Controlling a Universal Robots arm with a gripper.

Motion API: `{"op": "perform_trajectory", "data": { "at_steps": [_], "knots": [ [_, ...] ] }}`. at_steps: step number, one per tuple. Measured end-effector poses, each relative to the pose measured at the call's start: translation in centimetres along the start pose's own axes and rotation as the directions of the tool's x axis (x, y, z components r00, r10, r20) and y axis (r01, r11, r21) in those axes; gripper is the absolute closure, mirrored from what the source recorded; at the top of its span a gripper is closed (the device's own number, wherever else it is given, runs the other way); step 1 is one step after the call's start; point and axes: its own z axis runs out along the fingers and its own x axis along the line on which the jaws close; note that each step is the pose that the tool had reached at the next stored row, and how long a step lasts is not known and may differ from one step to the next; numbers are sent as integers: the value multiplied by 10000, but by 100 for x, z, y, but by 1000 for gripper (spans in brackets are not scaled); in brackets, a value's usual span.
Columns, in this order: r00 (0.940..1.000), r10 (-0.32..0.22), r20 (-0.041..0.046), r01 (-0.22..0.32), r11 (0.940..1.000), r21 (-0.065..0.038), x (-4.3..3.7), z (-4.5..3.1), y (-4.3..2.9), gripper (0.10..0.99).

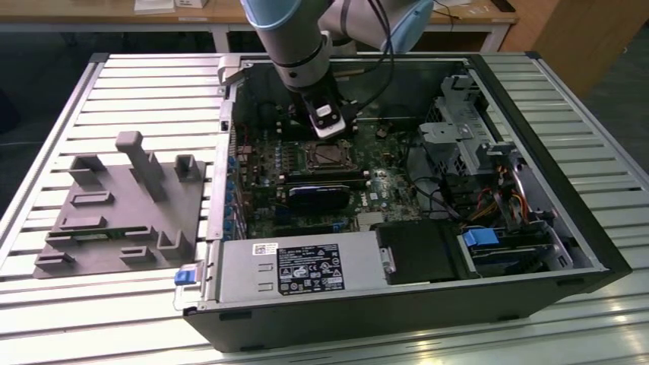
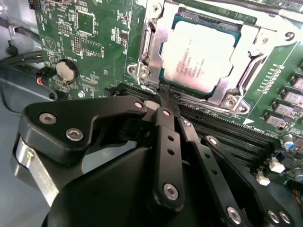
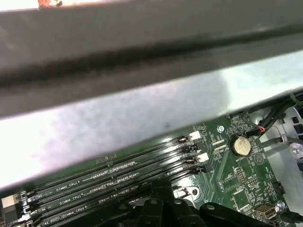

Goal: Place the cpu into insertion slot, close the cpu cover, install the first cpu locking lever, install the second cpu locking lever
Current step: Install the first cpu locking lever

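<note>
Cpu [image 2: 198, 56] under cover [image 2: 152, 42], jaws (closed) at edge

The exterior view looks down from high and well back on the open computer case [image 1: 406, 319] on the slatted counter [image 1: 132, 84]. The arm [image 1: 294, 46] enters at the upper middle of the frame. The second wrist view sits close behind the pincer [image 2: 163, 100], facing the cpu [image 2: 199, 56]. The first wrist view looks low across the memory slots [image 3: 118, 175], with a grey case wall [image 3: 142, 109] close before it. The 2 wrist views share those slots and the coin battery [image 2: 65, 71].
</note>
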Motion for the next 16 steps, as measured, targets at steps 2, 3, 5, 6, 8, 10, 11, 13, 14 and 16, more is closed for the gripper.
{"op": "perform_trajectory", "data": {
  "at_steps": [2,3,5,6,8,10,11,13,14,16],
  "knots": [
    [10000,10,-9,-10,10000,-29,-3,-11,3,984],
    [10000,13,-12,-13,10000,-38,-6,-21,5,984],
    [10000,17,-15,-17,10000,-47,-13,-48,13,984],
    [10000,17,-15,-17,10000,-48,-18,-66,18,984],
    [10000,17,-16,-17,10000,-47,-28,-106,29,984],
    [10000,17,-15,-17,10000,-48,-39,-146,40,984],
    [10000,17,-15,-17,10000,-48,-45,-167,46,984],
    [10000,17,-16,-17,10000,-47,-55,-204,56,984],
    [10000,17,-15,-17,10000,-47,-59,-218,60,984],
    [10000,17,-15,-17,10000,-48,-80,-299,83,984]
  ]
}}
